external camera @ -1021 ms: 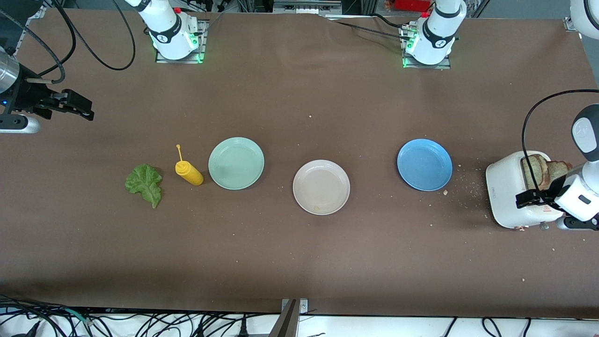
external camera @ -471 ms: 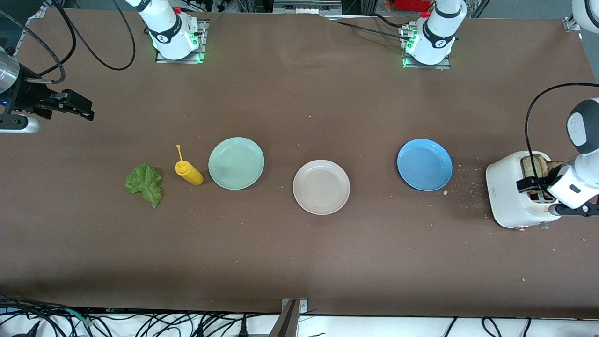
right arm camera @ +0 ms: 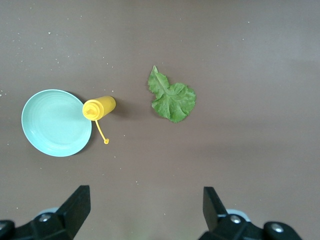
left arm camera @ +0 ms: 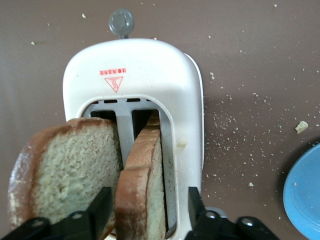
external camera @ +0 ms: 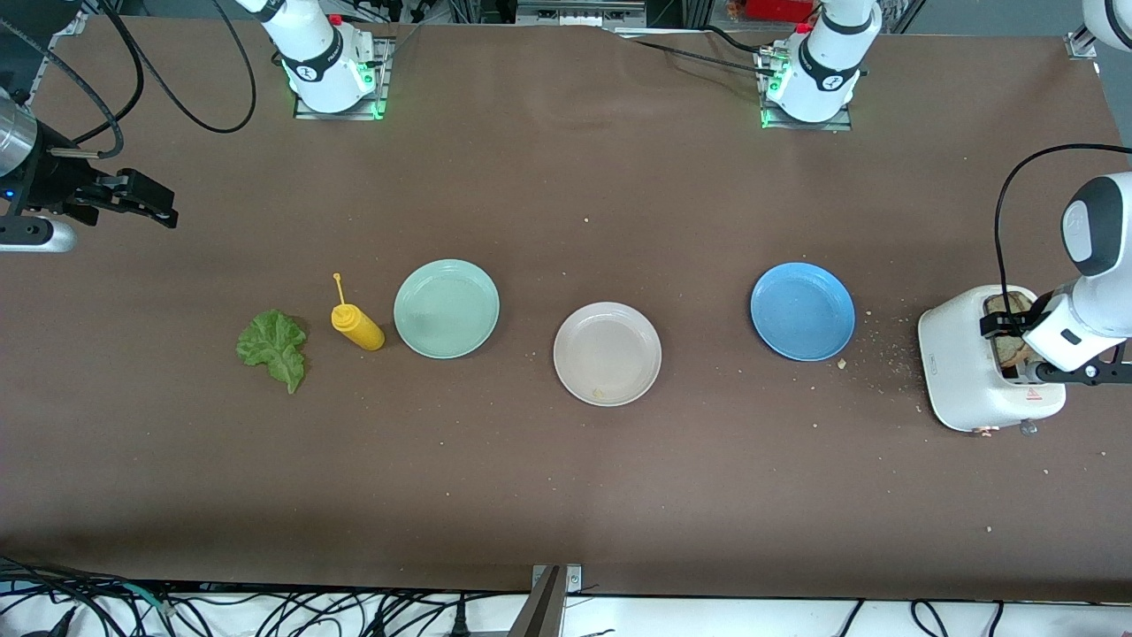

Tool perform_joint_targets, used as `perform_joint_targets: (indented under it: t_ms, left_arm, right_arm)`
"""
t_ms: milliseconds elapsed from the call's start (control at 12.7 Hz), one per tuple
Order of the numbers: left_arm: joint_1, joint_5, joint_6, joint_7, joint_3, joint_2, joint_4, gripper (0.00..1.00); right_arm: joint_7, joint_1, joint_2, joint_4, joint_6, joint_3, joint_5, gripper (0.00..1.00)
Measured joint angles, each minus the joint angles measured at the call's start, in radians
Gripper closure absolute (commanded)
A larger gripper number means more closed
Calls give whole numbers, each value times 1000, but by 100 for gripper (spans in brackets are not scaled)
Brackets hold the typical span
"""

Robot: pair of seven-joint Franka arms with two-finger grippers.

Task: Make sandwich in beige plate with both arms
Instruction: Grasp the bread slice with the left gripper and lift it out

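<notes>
Over the toaster (left arm camera: 135, 95), only the wrist view shows the left gripper (left arm camera: 147, 207) part-open astride one bread slice (left arm camera: 142, 185).

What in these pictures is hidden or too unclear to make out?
- Bread: lower halves hidden in the toaster, left wrist view.
- Left gripper: mostly hidden by its own wrist, front view.
- Speck on the beige plate: too small to identify, front view.

Robotics lab test bench
White jointed arm bases (external camera: 329, 66) bolted onto a brown paper-covered counter (external camera: 566, 478), tangled black cables (external camera: 265, 610) at its near edge.
</notes>
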Motion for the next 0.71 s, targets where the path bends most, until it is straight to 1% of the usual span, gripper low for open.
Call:
perform_joint_targets:
  t_ms: [314,707]
  left_arm:
    - [4,0,-28,0,0,-17,-5,100]
    - [5,0,-76,0,-4,-79,3,100]
  right_arm:
    - [0,0,0,0,0,0,0,0]
    - [0,0,0,0,0,0,0,0]
